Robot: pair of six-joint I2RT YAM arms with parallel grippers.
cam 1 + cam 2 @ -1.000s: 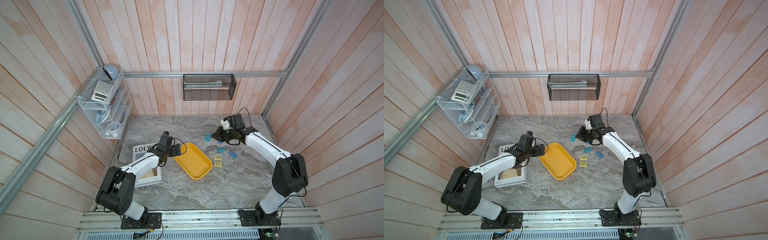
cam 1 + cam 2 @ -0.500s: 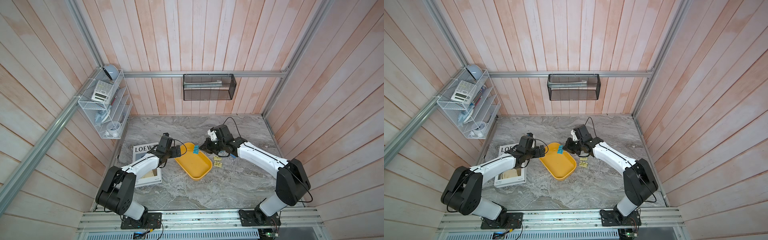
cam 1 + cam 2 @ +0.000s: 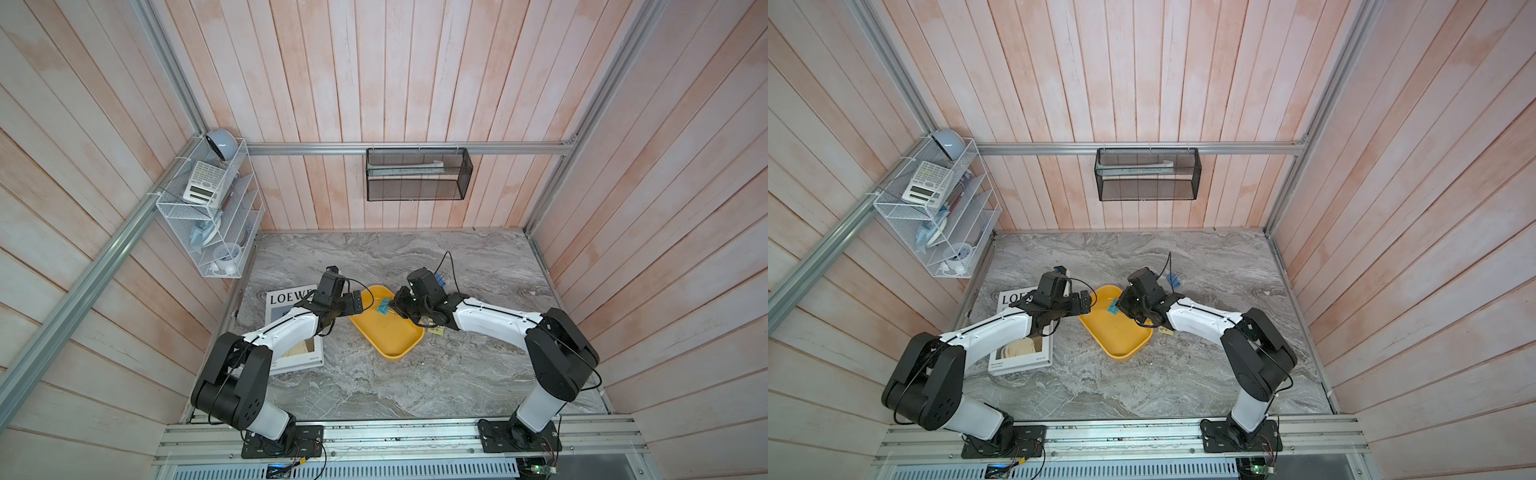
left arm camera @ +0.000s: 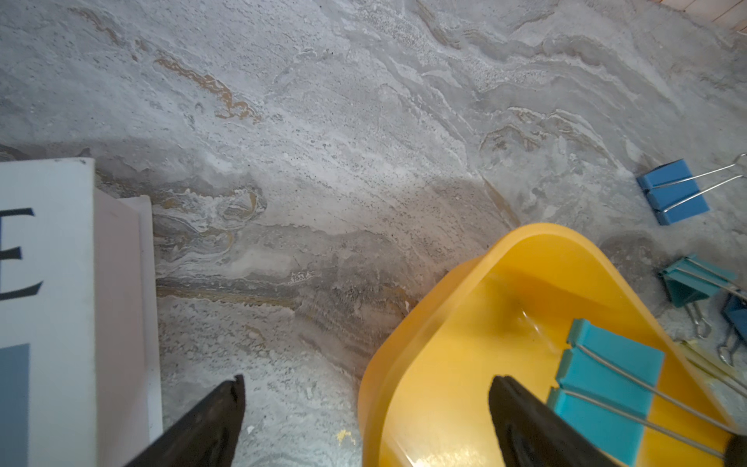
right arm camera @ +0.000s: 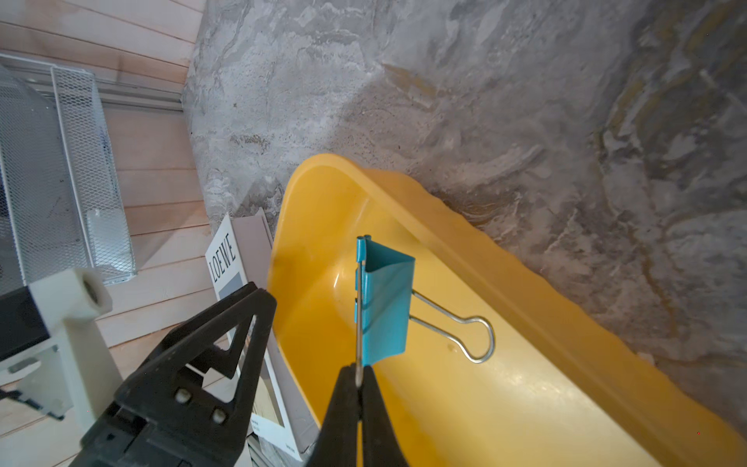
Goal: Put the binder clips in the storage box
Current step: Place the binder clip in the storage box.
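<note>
Teal binder clip (image 5: 386, 307), seemingly light, stiff and slick, dangles by one wire handle (image 5: 358, 323) in the clamped right pincer (image 5: 358, 374); left pincer (image 4: 366, 382) gapes empty.

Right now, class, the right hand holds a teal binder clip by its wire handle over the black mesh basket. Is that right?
No. The right hand holds the teal binder clip by its wire handle over the yellow storage box, not the black mesh basket; the right wrist view shows it.
</note>
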